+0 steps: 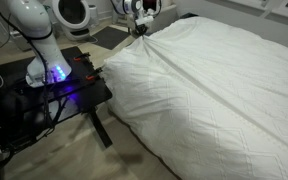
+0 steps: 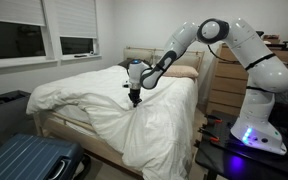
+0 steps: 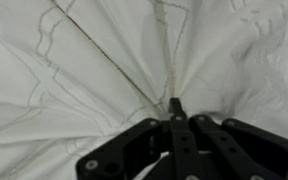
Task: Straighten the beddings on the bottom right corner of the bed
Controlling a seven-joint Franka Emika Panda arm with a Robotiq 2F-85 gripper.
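Pinching a small bunch of white cloth, the gripper (image 3: 174, 110) has its black jaws pressed together. In the wrist view, creases fan out across the beddings (image 3: 84, 70) from the spot where the tips meet the fabric. One long, sharp fold runs away from that spot toward the upper left of the frame.

In both exterior views the gripper (image 1: 139, 28) (image 2: 134, 97) points down and the cloth rises into a low peak under it. The beddings (image 1: 204, 80) (image 2: 94, 100) spread out from that peak, covering nearly the whole bed (image 2: 136, 52). They show a faint quilted grid and many wrinkles. At the near corner they spill over the mattress edge and hang toward the floor in loose folds. In an exterior view a heaped ridge of fabric lies along the side nearest the windows (image 2: 29, 38).

The white arm (image 2: 219, 32) arches up from the gripper and comes down to its base, which glows blue (image 1: 54, 72). The base sits on a black stand (image 1: 69, 95) just beside the bed. A pillow (image 2: 184, 72) lies at the headboard end. A wooden dresser (image 2: 229, 90) stands behind the arm, and a blue suitcase (image 2: 29, 160) stands on the floor near the foot of the bed.
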